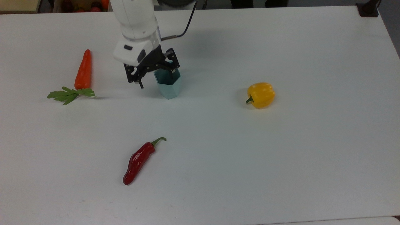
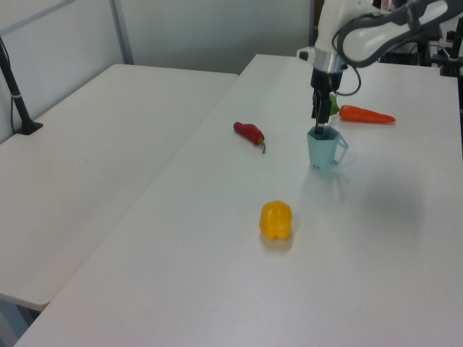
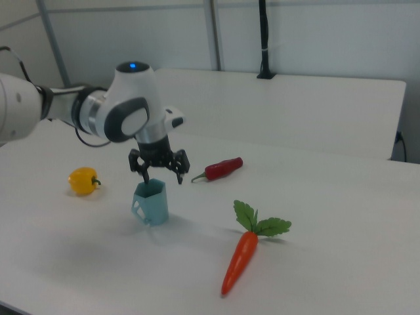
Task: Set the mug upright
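On the tabletop (image 1: 281, 156), between carrot (image 1: 83, 70) and yellow pepper (image 1: 261, 94): mug (image 1: 168, 84), upright. Gripper (image 3: 160, 172) fingers spread, one inside the rim; lift straight, or you'll snag and topple it.

Two white counters (image 2: 94, 181) are standing side by side under even light, with pale panelled walls (image 3: 315, 33) and a black pole (image 3: 264, 39) rising behind.
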